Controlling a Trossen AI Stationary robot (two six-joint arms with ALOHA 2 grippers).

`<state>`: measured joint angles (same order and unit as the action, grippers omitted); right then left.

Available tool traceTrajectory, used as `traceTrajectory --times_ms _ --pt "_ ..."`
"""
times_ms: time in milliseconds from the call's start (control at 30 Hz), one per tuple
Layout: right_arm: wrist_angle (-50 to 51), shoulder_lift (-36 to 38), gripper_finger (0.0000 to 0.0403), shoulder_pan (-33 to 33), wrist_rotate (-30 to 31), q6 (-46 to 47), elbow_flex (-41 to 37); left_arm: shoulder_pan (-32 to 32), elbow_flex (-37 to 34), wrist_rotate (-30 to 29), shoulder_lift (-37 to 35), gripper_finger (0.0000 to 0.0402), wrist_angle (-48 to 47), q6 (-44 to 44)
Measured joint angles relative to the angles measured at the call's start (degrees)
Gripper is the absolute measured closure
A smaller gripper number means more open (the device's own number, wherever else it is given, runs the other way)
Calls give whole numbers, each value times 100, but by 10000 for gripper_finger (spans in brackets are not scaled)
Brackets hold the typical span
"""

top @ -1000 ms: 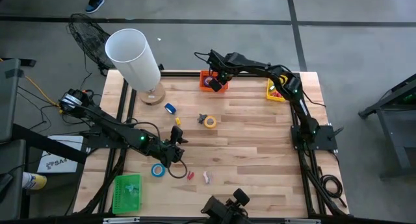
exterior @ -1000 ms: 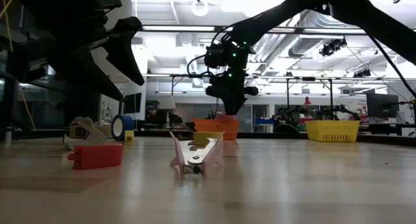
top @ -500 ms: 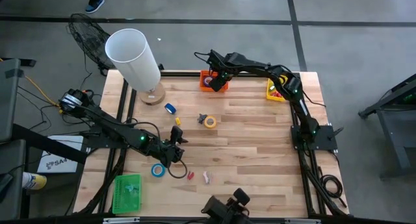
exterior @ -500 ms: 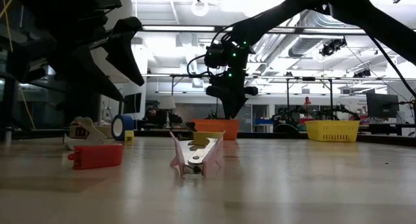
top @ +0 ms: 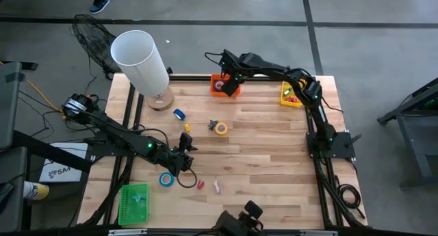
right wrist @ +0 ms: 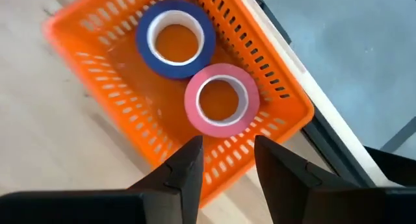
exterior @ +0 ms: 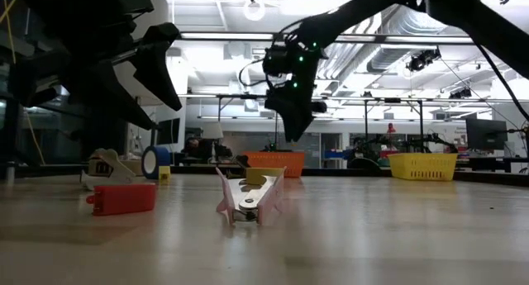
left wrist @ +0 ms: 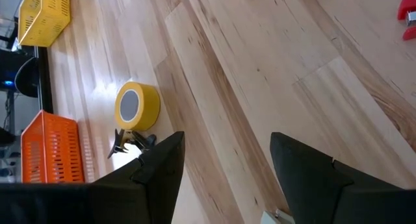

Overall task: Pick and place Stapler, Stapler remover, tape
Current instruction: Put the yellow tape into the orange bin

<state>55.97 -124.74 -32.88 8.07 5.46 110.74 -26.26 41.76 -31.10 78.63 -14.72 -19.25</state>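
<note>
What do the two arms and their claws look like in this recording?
Both arms are dark, jointed links. The left arm and right arm each carry small green lights and loose black cables. The left claw and right claw each show two broad, flat, dark fingers with angular edges.

The bench (top: 260,154) is pale wood planks on a dark metal frame, standing on a grey concrete floor (top: 205,7) crossed by dark seams. Across it the room opens into a workshop: white ceiling ducts (exterior: 413,25), bright overhead lamps (exterior: 254,8), and metal racks (exterior: 397,111) along the back.
</note>
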Motion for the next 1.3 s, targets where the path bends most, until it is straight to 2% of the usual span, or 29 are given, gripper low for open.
traceTrajectory --times_ms 167,433,600,767,933,1000,1300 --pt "152 355 274 152 -100 -86 0 0 0 -2 0 179 -4 1" --pt "445 505 274 715 -1190 -505 2 0 0 7 0 179 -92 21" --pt "723 505 274 1244 -1463 -1058 0 0 0 6 0 179 -219 106" --pt "754 505 274 1761 -1376 -1393 0 0 0 5 0 179 -193 110" --pt "654 505 273 2150 -583 -1491 0 0 0 8 0 179 -188 151" --pt "622 502 267 2234 -522 -1469 0 0 0 9 0 179 -190 151" --pt "654 107 200 2424 -647 -1492 0 0 0 21 0 179 -218 154"
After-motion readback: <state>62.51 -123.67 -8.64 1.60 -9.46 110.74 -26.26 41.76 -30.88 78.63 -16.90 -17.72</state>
